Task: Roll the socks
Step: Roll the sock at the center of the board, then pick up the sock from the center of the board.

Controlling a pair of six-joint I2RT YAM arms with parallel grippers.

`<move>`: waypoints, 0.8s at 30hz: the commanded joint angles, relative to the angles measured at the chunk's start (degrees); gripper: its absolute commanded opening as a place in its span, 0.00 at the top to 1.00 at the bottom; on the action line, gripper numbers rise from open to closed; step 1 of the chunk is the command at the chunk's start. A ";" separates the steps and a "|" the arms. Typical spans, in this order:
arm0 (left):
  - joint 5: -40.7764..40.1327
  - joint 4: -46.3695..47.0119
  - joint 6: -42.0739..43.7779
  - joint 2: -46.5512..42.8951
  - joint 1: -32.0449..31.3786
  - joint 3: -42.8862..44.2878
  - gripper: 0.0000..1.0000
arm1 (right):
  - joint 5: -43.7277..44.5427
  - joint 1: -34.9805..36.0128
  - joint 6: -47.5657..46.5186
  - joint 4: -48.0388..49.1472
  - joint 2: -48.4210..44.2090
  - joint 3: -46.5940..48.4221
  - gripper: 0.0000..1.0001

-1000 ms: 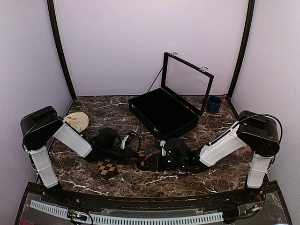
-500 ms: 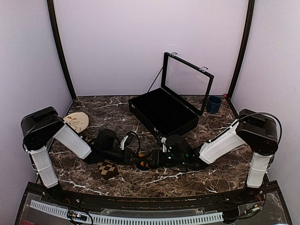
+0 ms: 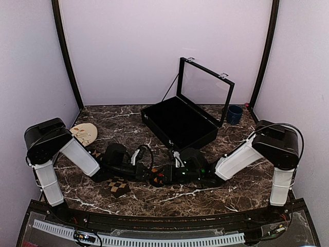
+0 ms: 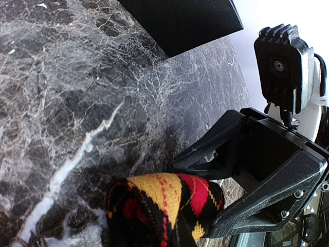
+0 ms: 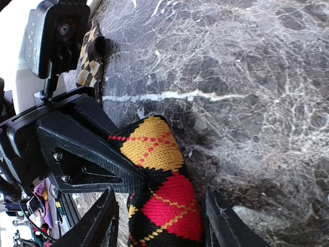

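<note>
The red-and-orange argyle sock point(image 5: 154, 149) is a small rolled bundle on the marble, near the front middle point(image 3: 157, 178). My left gripper point(image 3: 146, 172) is shut on one end of it. One of its black fingers point(image 5: 97, 164) presses on the roll, and the roll fills the bottom of the left wrist view point(image 4: 164, 203). My right gripper point(image 5: 162, 218) faces it from the other side. It is open, with a finger on each side of the roll. The tan-diamond sock point(image 3: 118, 186) lies flat to the left, apart from both grippers point(image 5: 90, 56).
An open black case point(image 3: 154, 116) with its raised lid point(image 3: 205, 87) stands behind the grippers. A blue cup point(image 3: 234, 113) sits at the back right. A pale oval disc point(image 3: 84, 134) lies at the left by the left arm. A cable loops near the left wrist.
My right gripper has slid a little left toward the left gripper and its jaws have widened around the roll. The left gripper has kept its grip and place.
</note>
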 commanded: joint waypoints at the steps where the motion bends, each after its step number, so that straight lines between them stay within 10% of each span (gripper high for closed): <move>1: -0.99 -0.03 -0.46 1.99 -0.42 -1.85 1.00 | -2.02 0.70 1.06 -1.67 3.14 -0.18 0.48; 24: -2.87 11.31 -4.66 4.19 -0.42 -5.70 1.00 | -2.91 4.09 0.86 -5.53 3.69 -0.69 0.66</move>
